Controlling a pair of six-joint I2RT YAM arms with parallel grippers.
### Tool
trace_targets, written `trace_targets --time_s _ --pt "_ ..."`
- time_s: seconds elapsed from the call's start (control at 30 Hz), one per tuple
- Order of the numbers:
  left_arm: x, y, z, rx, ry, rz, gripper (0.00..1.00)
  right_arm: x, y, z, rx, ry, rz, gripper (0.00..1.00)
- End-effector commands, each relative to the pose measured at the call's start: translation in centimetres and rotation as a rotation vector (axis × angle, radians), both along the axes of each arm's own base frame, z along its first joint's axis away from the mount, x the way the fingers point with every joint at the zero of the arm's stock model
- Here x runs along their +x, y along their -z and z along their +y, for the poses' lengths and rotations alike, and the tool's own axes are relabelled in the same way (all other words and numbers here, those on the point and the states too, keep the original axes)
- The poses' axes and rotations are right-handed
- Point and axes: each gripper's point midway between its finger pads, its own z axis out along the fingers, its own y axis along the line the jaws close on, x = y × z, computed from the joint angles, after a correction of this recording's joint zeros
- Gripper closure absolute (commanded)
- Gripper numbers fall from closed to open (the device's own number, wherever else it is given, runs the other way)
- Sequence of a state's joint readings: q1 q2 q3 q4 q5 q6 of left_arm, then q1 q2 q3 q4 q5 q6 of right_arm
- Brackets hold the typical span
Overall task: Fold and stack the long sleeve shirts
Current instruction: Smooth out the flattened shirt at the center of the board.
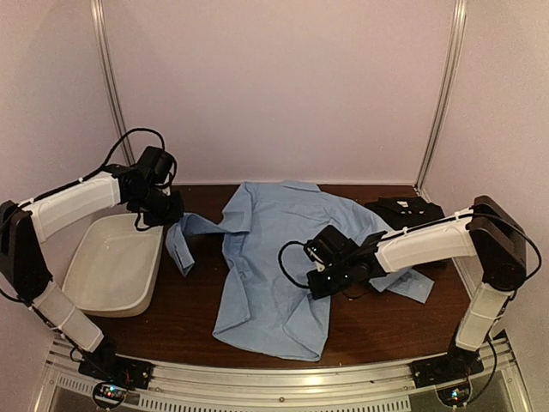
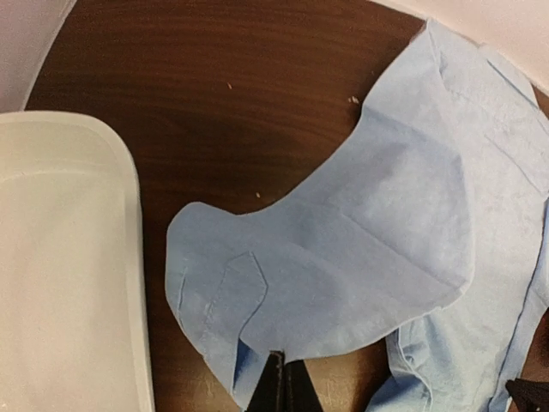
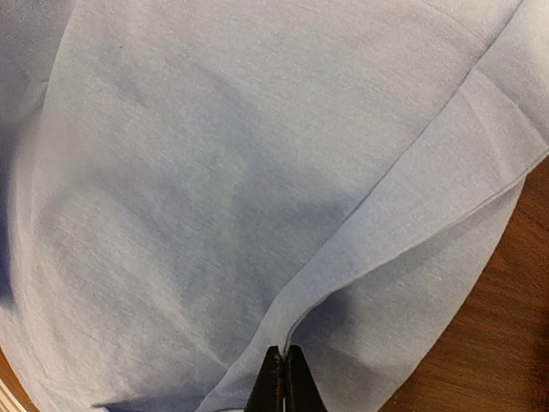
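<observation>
A light blue collared shirt (image 1: 274, 257) lies spread on the dark wooden table, one of the long sleeve shirts. Its left sleeve (image 2: 343, 257) is pulled out toward the tub, cuff end (image 2: 214, 296) hanging folded. My left gripper (image 1: 176, 215) is shut on that sleeve's edge, and in the left wrist view the black fingertips (image 2: 283, 365) pinch the cloth. My right gripper (image 1: 319, 276) rests on the shirt's right side, shut on a raised fold of its edge (image 3: 284, 352). A black folded shirt (image 1: 403, 210) lies at the back right, partly behind the right arm.
A white plastic tub (image 1: 116, 262) stands on the left of the table, close to the held sleeve, and its rim (image 2: 129, 197) fills the left of the left wrist view. Bare table (image 1: 193, 300) lies between tub and shirt. White walls enclose the back and sides.
</observation>
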State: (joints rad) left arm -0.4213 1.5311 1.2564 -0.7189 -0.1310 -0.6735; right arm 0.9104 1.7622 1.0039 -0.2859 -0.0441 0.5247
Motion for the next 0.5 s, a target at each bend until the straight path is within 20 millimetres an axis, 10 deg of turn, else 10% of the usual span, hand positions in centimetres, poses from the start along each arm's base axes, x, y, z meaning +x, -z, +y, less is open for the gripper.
trace_targets --time_s 0.0,0.2,0.47 --pt "5.2 -5.9 1.5 -0.055 0.007 -0.176 1.0 0.4 -1.5 -1.9 -0.009 0.041 -0.035 1.0" --pt "11.7 -9.4 4.4 -0.007 -0.029 -0.284 1.0 0.5 -1.4 -4.3 -0.04 0.079 -0.048 1.0" --pt "18.0 -8.9 11.1 0.049 -0.143 -0.305 1.0 0.2 -1.7 -6.3 -0.049 0.123 -0.052 1.0"
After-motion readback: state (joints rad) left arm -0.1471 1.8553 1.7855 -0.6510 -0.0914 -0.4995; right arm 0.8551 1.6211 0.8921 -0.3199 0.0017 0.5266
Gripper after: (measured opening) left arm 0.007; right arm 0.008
